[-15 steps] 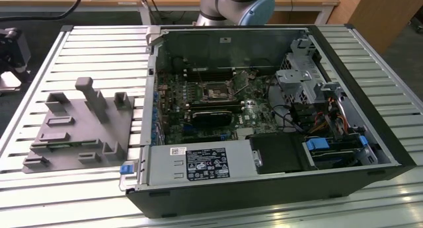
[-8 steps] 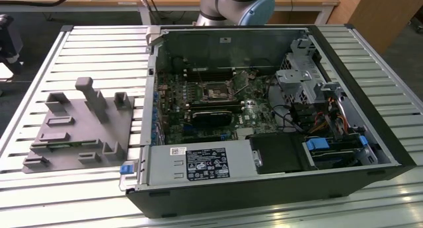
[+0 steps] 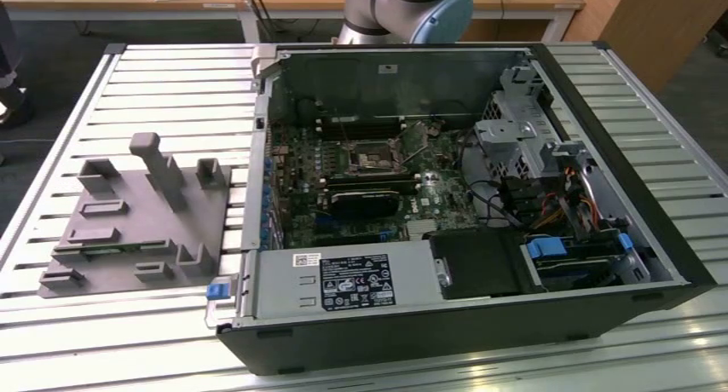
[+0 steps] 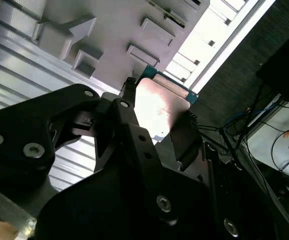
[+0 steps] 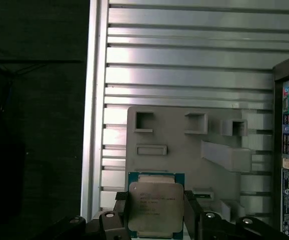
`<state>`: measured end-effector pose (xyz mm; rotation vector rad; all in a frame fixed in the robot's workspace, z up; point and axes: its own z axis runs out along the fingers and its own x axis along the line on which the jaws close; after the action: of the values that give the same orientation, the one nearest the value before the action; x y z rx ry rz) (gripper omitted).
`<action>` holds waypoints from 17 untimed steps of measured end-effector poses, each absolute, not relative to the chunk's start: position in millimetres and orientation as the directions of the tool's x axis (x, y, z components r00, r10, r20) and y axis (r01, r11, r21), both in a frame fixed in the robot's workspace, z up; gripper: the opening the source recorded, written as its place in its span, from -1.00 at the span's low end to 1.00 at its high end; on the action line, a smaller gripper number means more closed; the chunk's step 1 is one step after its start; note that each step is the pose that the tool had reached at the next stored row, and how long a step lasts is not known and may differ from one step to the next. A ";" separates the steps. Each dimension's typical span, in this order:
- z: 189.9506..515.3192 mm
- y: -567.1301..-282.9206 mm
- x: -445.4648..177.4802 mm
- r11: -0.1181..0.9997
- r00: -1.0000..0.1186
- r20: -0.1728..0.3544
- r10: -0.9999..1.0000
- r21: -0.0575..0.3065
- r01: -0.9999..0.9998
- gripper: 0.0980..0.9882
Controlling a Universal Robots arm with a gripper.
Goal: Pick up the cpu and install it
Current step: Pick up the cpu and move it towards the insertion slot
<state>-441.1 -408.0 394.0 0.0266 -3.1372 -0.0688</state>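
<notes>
The cpu (image 5: 156, 207) is being pinched at two opposite edges by the gripper (image 5: 156, 220). Its dark fingers (image 5: 192, 212) are being pressed against the chip's sides. The silvery lid is being turned toward the first wrist view, and a green border is showing around it. Several faint lines of print are being carried on the lid, too small to be made out. In both wrist views the chip is being held clear above the grey plastic tray (image 5: 184, 150), which is lying on the slatted metal table (image 5: 184, 60).

In the exterior view the tray (image 3: 136, 213) is being seen at nine o'clock of the open computer case (image 3: 637, 196), on the exterior view's left. The robot arm (image 3: 410, 8) is being seen at twelve o'clock of the case. The dark socket (image 3: 373, 160) is lying near the middle of the board. A black label (image 3: 353, 283) covered in small print and symbols is being shown at six o'clock of the socket.
</notes>
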 end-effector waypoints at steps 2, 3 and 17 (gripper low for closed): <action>400.2 -407.9 -441.0 0.999 -1.000 0.003 -0.017 0.044 -0.017 -0.03; 403.1 -407.9 -441.1 0.999 -1.000 0.003 -0.017 0.044 -0.017 -0.03; 407.1 -407.7 -426.0 0.999 -1.000 0.004 -0.016 0.044 -0.016 -0.03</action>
<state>-426.0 -407.7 407.1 0.0254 -3.1368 -0.0687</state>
